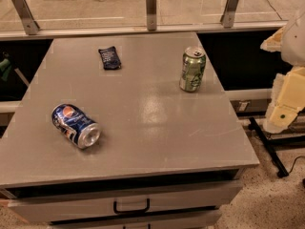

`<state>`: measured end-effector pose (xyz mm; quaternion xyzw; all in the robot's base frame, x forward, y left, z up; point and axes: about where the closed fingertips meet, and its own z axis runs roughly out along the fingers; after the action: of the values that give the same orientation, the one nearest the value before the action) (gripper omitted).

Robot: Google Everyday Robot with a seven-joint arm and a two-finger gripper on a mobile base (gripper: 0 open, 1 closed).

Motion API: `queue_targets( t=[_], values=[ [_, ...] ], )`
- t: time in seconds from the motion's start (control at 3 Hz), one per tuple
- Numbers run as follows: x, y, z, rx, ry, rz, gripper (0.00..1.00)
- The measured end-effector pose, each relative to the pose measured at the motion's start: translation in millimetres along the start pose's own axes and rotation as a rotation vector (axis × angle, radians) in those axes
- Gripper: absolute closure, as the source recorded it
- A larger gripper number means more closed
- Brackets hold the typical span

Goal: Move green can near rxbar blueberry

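Observation:
The green can [192,69] stands upright near the far right edge of the grey table [157,123]. The rxbar blueberry [109,57], a small dark navy wrapper, lies flat at the far middle-left of the table, well apart from the can. My gripper [286,97] shows as cream-coloured parts at the right edge of the view, off the table and to the right of the green can. It touches nothing.
A dented blue Pepsi can [75,125] lies on its side at the front left of the table. A drawer with a black handle [131,206] is below the front edge. A glass railing with metal posts [151,7] runs behind the table.

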<state>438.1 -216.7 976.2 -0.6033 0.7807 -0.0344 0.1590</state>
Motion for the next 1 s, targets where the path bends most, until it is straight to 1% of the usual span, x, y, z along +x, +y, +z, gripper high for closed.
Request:
queue_targets(
  t=[0.33, 0.67, 1.0],
  values=[
    [0.0, 0.0, 0.0, 0.0, 0.0, 0.0, 0.0],
    [9.3, -11.6, 11.0, 0.01, -0.055, 0.038, 0.0],
    [18.3, -40.7, 38.9, 0.041, -0.156, 0.084, 0.0]
  ],
)
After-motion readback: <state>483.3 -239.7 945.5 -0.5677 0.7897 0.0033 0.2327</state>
